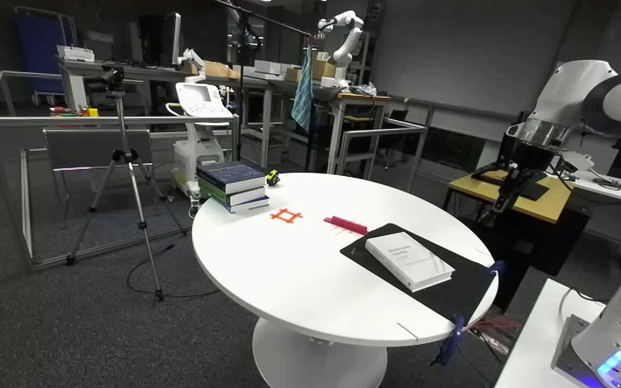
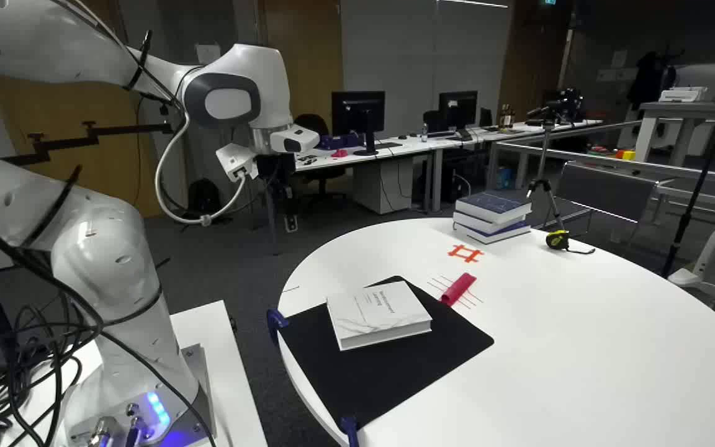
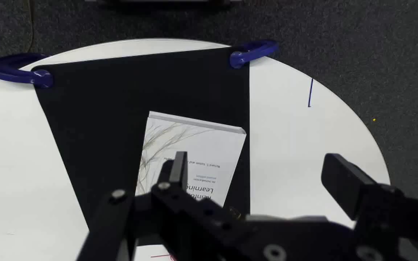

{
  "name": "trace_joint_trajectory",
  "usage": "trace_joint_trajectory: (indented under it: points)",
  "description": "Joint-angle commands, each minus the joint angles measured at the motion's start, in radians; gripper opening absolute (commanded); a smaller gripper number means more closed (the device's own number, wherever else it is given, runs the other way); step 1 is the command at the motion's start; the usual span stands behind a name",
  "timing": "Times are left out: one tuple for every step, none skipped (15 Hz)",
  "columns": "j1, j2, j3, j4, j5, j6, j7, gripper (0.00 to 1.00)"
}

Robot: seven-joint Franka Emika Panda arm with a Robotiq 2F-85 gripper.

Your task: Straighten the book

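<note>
book (image 1: 407,256) is laid crooked on the black sheet (image 1: 469,288), around 3 o'clock on the worktop (image 1: 289,275) in an exterior view. end effector (image 3: 258,172) is spread pretty wide, nothing gripped.

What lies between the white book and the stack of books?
From the white book: a strip of black sheet, a red tube-like piece, then an orange hash-shaped outline, in both exterior views.

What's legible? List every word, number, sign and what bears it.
"Reinfo…" (rest blurred or hidden), white book
"Learning", same book
"An Introduction", same book
"second edition", same book
"Richard S. Sutton and…", same book
Book stack, tape measure, green sign: too small or blurred to read.
</note>
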Motion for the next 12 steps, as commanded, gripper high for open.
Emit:
trace_joint_trajectory:
  points:
    - [-0.006,0.001,0.004,0.002,0.004,-0.006,-0.004,1.00]
    - [-0.006,0.003,0.005,0.001,0.004,-0.006,-0.004,1.00]
    - [-0.006,0.006,0.005,0.001,0.004,-0.006,-0.004,1.00]
    - [-0.006,0.009,0.005,0.001,0.004,-0.006,-0.004,1.00]
    - [-0.006,0.011,0.005,0.001,0.004,-0.006,-0.004,1.00]
    - [-0.006,0.012,0.005,0.001,0.004,-0.006,-0.004,1.00]
    - [-0.006,0.013,0.005,0.001,0.004,-0.006,-0.004,1.00]
    - [-0.006,0.013,0.005,0.001,0.004,-0.006,-0.004,1.00]
    - [0.001,0.018,0.009,0.002,0.013,0.007,0.003,1.00]
    - [0.010,0.026,0.012,0.005,0.019,0.009,-0.001,1.00]
    - [0.016,0.033,0.019,0.008,0.029,0.037,0.006,1.00]
    - [0.030,0.049,0.028,0.010,0.043,0.056,0.008,1.00]
